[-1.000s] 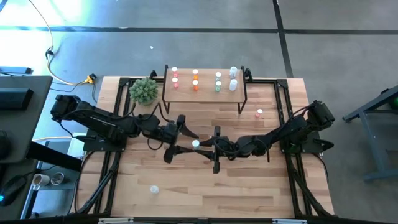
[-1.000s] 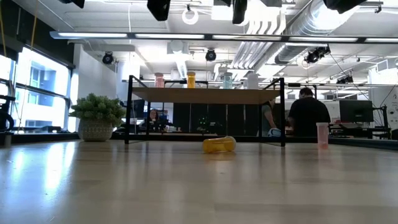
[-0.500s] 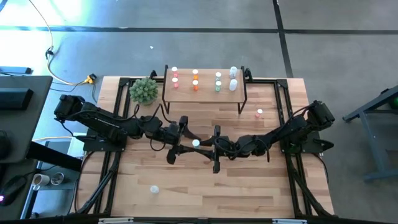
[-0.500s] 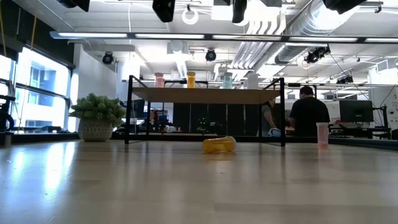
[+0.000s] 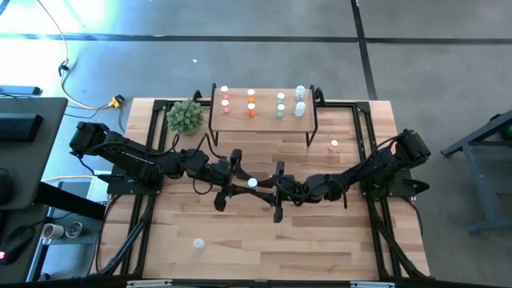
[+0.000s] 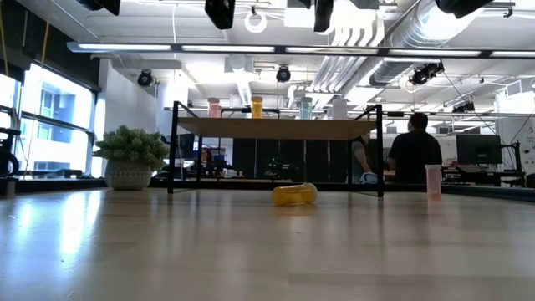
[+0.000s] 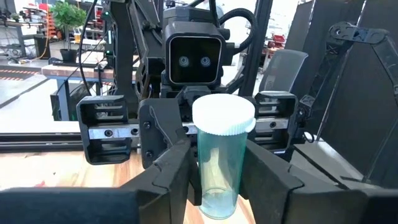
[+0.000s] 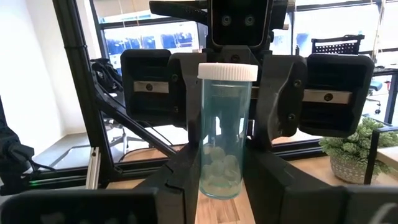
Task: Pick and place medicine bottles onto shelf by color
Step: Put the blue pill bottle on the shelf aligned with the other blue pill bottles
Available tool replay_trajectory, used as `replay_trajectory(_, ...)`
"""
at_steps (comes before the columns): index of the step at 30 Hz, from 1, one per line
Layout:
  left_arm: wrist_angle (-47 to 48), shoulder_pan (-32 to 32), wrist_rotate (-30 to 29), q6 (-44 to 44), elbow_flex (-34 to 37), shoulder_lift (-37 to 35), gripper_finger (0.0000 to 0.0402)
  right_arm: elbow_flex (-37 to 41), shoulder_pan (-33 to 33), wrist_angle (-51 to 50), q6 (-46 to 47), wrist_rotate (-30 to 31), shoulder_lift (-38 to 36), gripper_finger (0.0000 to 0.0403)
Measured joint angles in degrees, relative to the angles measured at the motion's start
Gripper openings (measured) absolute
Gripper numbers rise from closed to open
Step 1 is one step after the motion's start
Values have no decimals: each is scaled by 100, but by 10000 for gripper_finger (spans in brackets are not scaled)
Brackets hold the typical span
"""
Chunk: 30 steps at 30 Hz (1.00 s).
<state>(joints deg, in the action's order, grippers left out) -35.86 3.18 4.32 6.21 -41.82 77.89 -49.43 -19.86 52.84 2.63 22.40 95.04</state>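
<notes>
Above the middle of the desk (image 5: 264, 248), the left hand (image 7: 221, 180) and the right hand (image 8: 222, 180) meet tip to tip on one blue-green bottle (image 5: 252, 183); each hand is pressed against its sides, so both pinch it at once, held upright and off the wood; its cap is white, and a few pale lumps lie at its bottom (image 8: 221, 171), the rest of it see-through.

On the shelf (image 5: 264, 120) at the far edge stand eight medicine bottles in four columns of two; two pink ones (image 5: 225, 97), two orange ones (image 5: 251, 102), two green ones (image 5: 281, 105), and two clear or white ones (image 5: 300, 100); what is inside these is too small to tell.

Loose on the desk are three more; one pink bottle (image 5: 333, 146) stands near the shelf's right leg; one white-capped bottle (image 5: 198, 244) sits well apart toward the near left; one yellow-orange bottle (image 6: 294, 194) lies on its side in front of the shelf in the low view.

One potted green plant (image 5: 185, 117) stands just left of the shelf; a person in dark clothing (image 6: 415, 150) sits in the room beyond.
</notes>
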Motion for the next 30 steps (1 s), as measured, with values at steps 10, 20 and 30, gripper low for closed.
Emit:
replay_trajectory(10, 120, -2, -2, -138, 0, -4, 111, 0, 92, -146, 8, 2, 0, 94)
replay_trajectory(20, 258, -4, -226, -181, 0, 2, 110, 0, 120, -290, 126, 113, 2, 158)
replay_trajectory(30, 594, -1, -626, -252, 0, 15, 110, -3, 129, -965, 209, 579, 4, 172)
